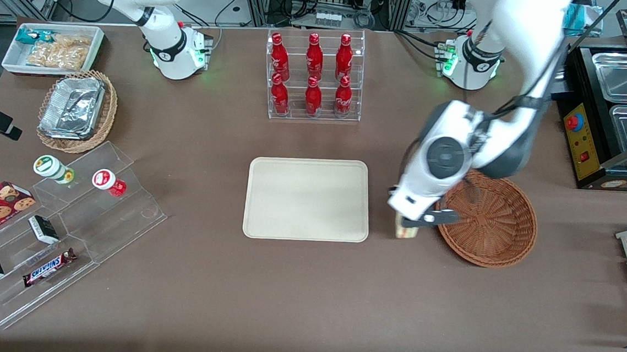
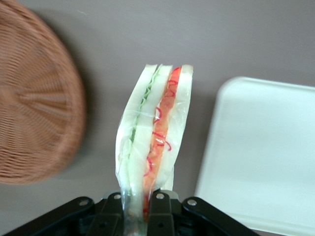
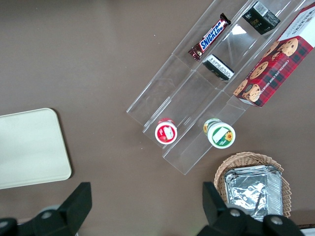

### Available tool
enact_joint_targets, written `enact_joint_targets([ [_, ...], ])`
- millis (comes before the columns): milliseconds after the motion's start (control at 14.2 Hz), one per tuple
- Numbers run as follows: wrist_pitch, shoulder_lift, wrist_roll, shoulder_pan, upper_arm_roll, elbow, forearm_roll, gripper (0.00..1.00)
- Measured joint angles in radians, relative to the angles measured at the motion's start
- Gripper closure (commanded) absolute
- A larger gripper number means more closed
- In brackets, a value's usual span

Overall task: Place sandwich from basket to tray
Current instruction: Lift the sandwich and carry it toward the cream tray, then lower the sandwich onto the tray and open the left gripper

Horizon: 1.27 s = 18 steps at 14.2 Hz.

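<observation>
My left gripper is shut on the sandwich, a wrapped wedge of pale bread with red and green filling, and holds it above the table between the basket and the tray. In the front view only a bit of the sandwich shows under the gripper. The reddish-brown wicker basket holds nothing that I can see; it also shows in the left wrist view. The cream tray is bare and lies beside the gripper, toward the parked arm's end; it also shows in the left wrist view.
A clear rack of red bottles stands farther from the front camera than the tray. A clear stepped stand with snacks, a foil-tray basket and a white snack bin lie toward the parked arm's end. A black appliance stands toward the working arm's end.
</observation>
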Motion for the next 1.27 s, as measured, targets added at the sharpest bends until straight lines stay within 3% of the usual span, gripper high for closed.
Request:
enact_joint_targets([
  [494,0.097,0.256,-0.240,-0.229,0.000,0.243,0.000,0.99],
  [847,0.159,0.346,-0.289,-0.290,-0.022,0.309,0.000,0.96],
  [918,0.159,0.354,-0.290,-0.293,-0.024,0.318,0.000,0.86],
  [1059,0.159,0.367,-0.301,-0.293,-0.025,0.330,-0.002,0.00],
  [1271,0.158,0.375,-0.356,-0.293,-0.026,0.341,-0.008,0.00],
])
